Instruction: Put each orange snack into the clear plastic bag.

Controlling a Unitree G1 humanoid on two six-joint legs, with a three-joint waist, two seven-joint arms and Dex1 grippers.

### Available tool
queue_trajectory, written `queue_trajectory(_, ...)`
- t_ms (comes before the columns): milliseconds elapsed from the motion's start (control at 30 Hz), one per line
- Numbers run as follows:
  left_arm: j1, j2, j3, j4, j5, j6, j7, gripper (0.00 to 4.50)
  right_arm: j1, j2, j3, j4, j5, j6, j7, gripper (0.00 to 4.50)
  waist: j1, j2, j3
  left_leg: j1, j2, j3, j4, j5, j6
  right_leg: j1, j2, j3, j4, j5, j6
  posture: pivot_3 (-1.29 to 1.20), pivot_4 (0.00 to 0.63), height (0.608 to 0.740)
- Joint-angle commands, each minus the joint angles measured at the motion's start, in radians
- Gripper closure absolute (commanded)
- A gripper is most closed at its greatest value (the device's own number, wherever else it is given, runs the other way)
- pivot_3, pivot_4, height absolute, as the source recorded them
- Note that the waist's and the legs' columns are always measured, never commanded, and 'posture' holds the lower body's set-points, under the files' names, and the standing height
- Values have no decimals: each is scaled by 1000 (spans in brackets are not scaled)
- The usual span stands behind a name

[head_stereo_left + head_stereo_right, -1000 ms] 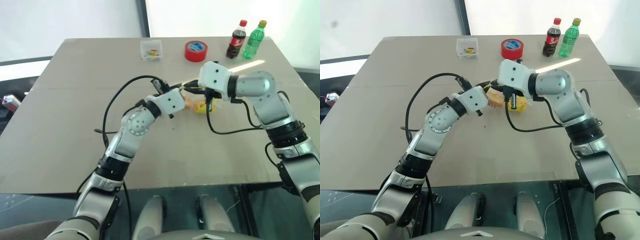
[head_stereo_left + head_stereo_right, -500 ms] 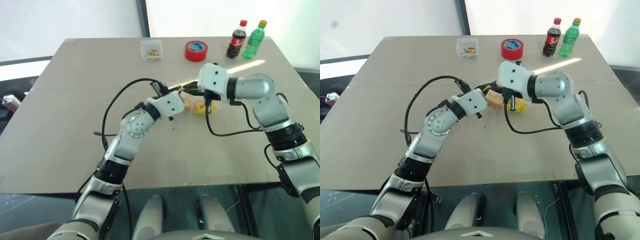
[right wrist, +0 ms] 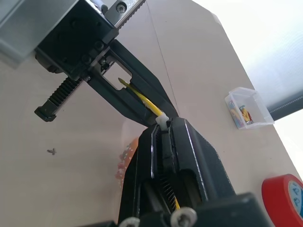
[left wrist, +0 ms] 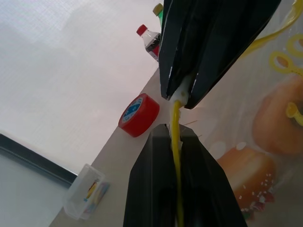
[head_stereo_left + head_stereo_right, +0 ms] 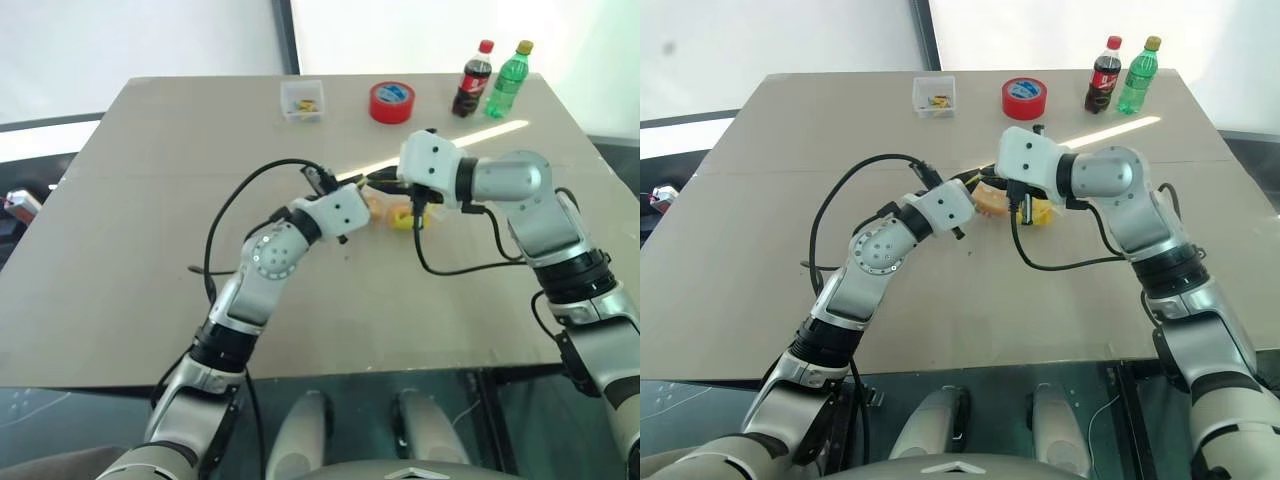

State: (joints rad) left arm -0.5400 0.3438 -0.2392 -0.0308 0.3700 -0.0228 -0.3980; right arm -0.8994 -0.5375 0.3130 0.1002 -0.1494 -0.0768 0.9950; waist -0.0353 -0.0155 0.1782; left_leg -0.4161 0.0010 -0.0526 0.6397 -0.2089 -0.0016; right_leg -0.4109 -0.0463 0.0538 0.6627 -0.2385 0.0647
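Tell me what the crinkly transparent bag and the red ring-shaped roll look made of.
The clear plastic bag: thin glossy plastic film, judging by see-through sheen and snacks visible inside. The red tape roll: likely vinyl adhesive tape, smooth matte red band wound around a printed core.

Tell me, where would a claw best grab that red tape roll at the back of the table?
Probably from straight above. The red tape roll lies flat with its hole facing up, so one finger could drop into the hole and the other outside, pinching the ring's wall. The side nearest the robot looks freest: the small clear box sits apart on one side, the two bottles on the other.
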Motion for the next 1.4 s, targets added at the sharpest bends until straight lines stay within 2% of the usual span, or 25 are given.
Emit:
queue_trajectory(33,-2,23,26,-8,-2,-6,9,4500,-3,-18,-56,-25,40,38,-2,4472,0,0,0,0,0,0,0,0,0,0,0,0,0,0,0,0,150,740)
queue_trajectory(333,-12,39,33,14,-3,-20,16,4500,12,-90,-48,-3,20,19,3,4472,1,0,0,0,0,0,0,0,0,0,0,0,0,0,0,0,150,740)
queue_trajectory(900,8,38,36,20,-3,-26,27,4500,24,-121,-53,10,36,22,12,4472,0,0,0,0,0,0,0,0,0,0,0,0,0,0,0,0,150,740)
queue_trajectory(1400,4,108,76,125,-13,-80,54,4500,72,-203,-77,20,52,51,16,4472,0,0,0,0,0,0,0,0,0,0,0,0,0,0,0,0,150,740)
